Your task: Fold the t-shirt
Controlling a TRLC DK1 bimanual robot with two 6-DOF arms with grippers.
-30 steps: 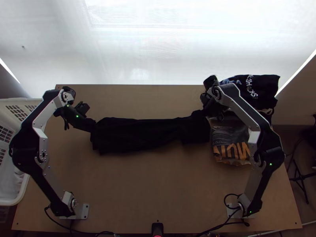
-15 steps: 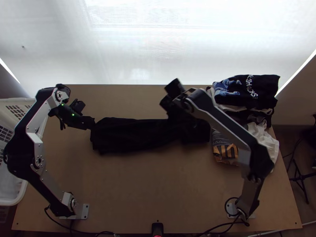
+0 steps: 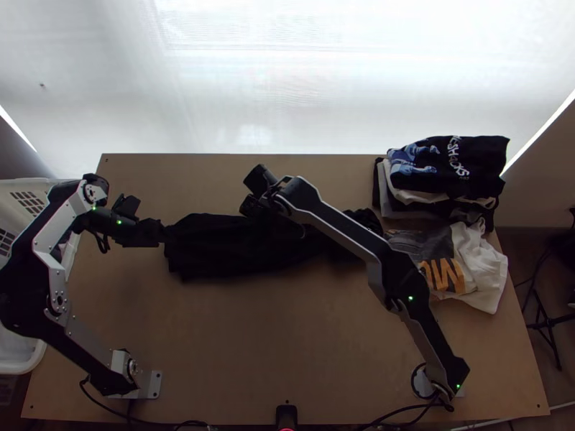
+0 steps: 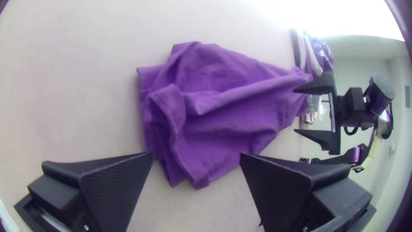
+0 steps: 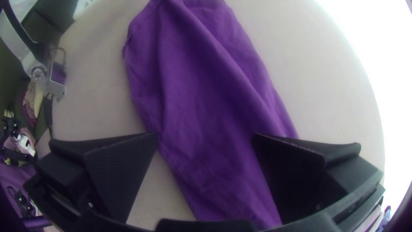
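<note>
The t-shirt (image 3: 215, 248) lies as a long dark strip across the middle of the table in the top view; in the left wrist view the cloth (image 4: 231, 107) looks purple, with layered, creased folds at one end. My left gripper (image 3: 164, 233) is at the strip's left end, and its fingers stand wide apart in its wrist view (image 4: 196, 155) beside the cloth. Over the strip's middle is my right gripper (image 3: 262, 215); in the right wrist view this gripper (image 5: 205, 135) is open, with the cloth (image 5: 206, 94) running beneath and between its fingers.
A stack of folded clothes (image 3: 449, 169) stands at the table's far right. Nearer lies a grey and white shirt (image 3: 474, 266) with orange print. The white basket (image 3: 29, 359) is at the left edge.
My right gripper has swung left from the strip's right end to above its middle. The left gripper has drawn slightly left. The t-shirt looks unmoved.
</note>
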